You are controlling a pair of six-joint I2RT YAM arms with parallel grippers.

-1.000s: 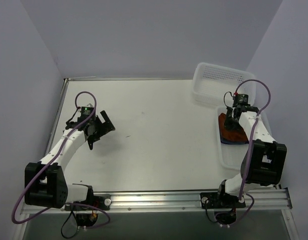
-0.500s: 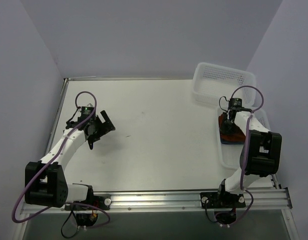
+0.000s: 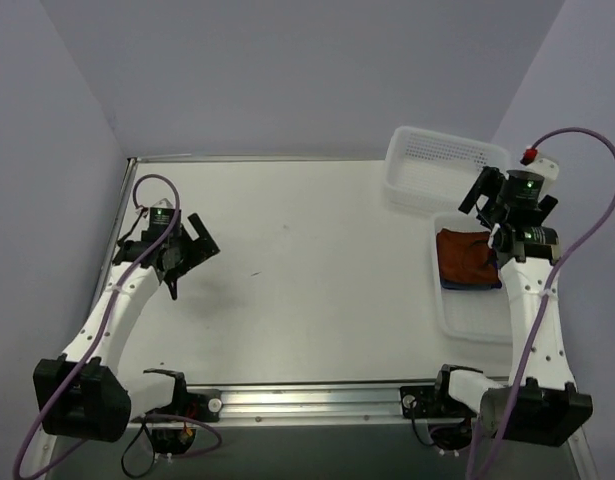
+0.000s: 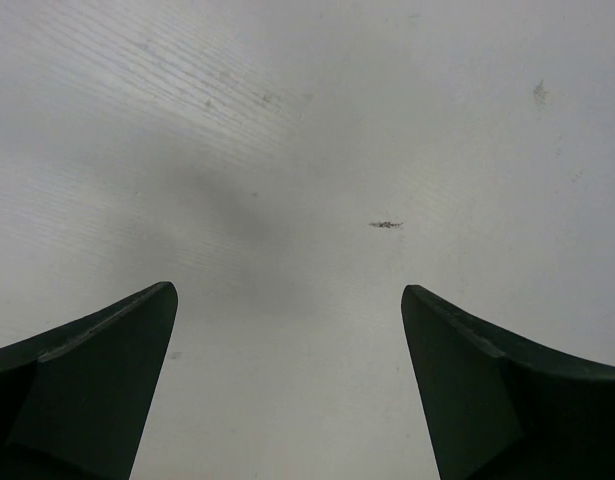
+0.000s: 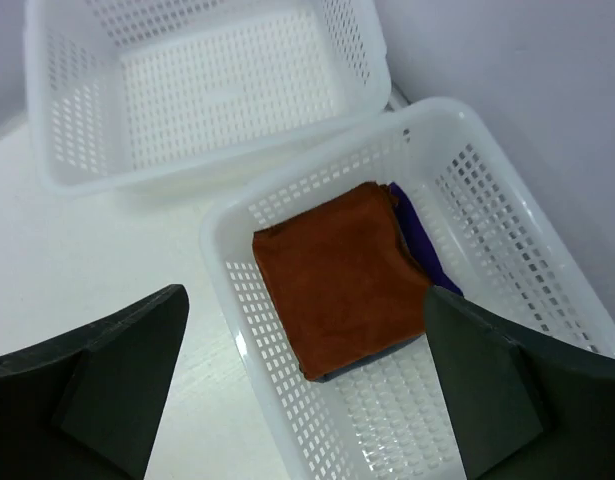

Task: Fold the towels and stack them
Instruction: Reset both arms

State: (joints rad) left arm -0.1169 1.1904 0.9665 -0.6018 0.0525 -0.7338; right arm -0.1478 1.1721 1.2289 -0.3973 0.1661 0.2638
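I'm looking down on a white table [image 3: 317, 260] boxed in by pale lilac walls. My left gripper [image 4: 287, 390] hangs over the tabletop, jaws spread wide, gripping nothing. My right gripper [image 5: 307, 400] is just as wide apart and holds nothing, poised above the near basket [image 5: 222, 290], which sits just beside the far basket [image 5: 47, 150]. The towels lie stacked in the near basket: the rust towel [image 5: 337, 275] on top, the purple towel [image 5: 419, 240] peeking out beside it, and a blue-grey towel [image 3: 474, 285] as a sliver beneath. A small dark scuff [image 4: 385, 224] marks the tabletop.
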